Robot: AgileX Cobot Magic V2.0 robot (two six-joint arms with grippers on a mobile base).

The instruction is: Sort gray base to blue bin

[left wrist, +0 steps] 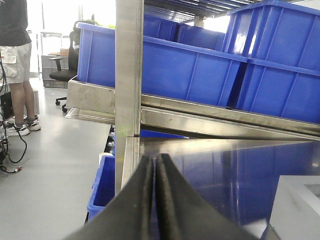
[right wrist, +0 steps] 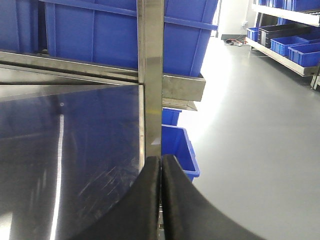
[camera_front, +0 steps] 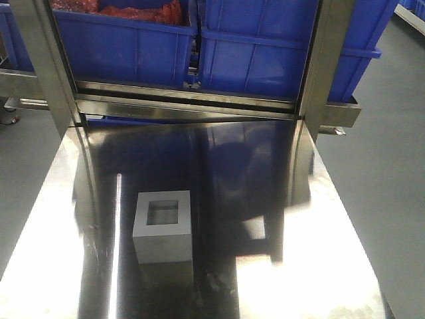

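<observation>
Where left wrist view ends, gray base (left wrist: 294,210) cut off.

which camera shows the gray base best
The exterior front-facing view: the whole gray base stands on the steel table, its square recess facing up. The left wrist view catches only a pale corner at lower right; the right wrist view does not show it.

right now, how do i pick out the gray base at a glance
Find the shiny steel table below the blue bins. The gray base sits on its near left part. Unlike those glossy bins, it is a matte block, square recess facing up.
</observation>
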